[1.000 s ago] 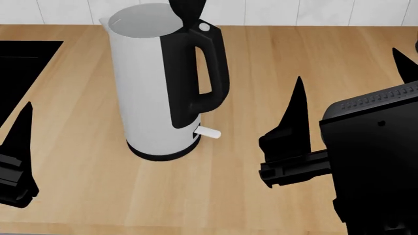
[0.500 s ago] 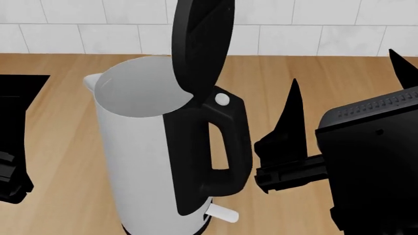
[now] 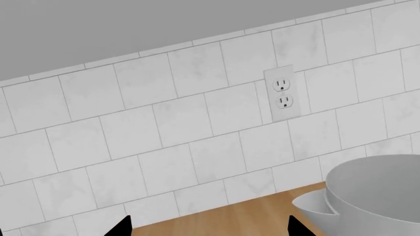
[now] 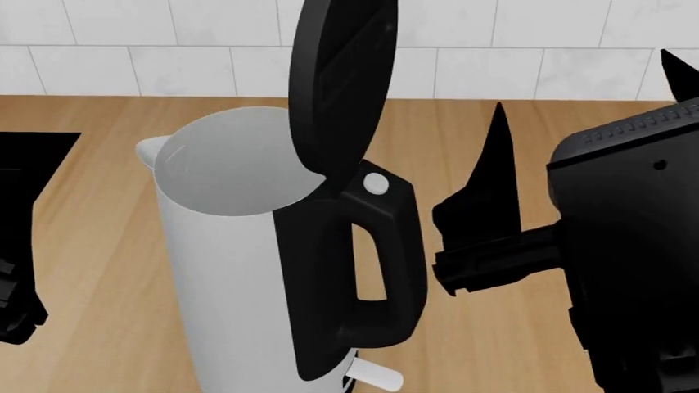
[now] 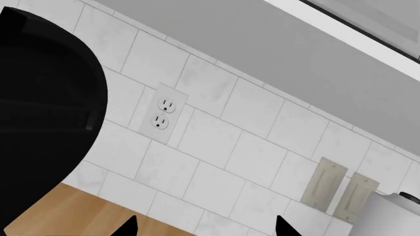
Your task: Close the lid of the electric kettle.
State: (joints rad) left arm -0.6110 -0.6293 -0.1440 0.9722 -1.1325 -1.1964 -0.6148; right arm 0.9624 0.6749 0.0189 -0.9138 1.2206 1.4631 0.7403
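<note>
Black shapes bound my head view on both sides, and I take them left to right. My left gripper is mostly cut off at the left edge; its wrist view shows two fingertips well apart and nothing between them, so I report it wide and empty. Next comes the electric kettle, white, upright on the wooden counter, now filling more of the frame than a second ago, when its base ring was in sight. The lid stands nearly vertical on its hinge above the handle, mouth fully exposed; it is unchanged, so the task is not begun. My right gripper sits just beside the handle, slightly higher than half a second ago, tips spread and holding nothing. In my judgement the raised view and right arm set up a push on the lid's far face.
</note>
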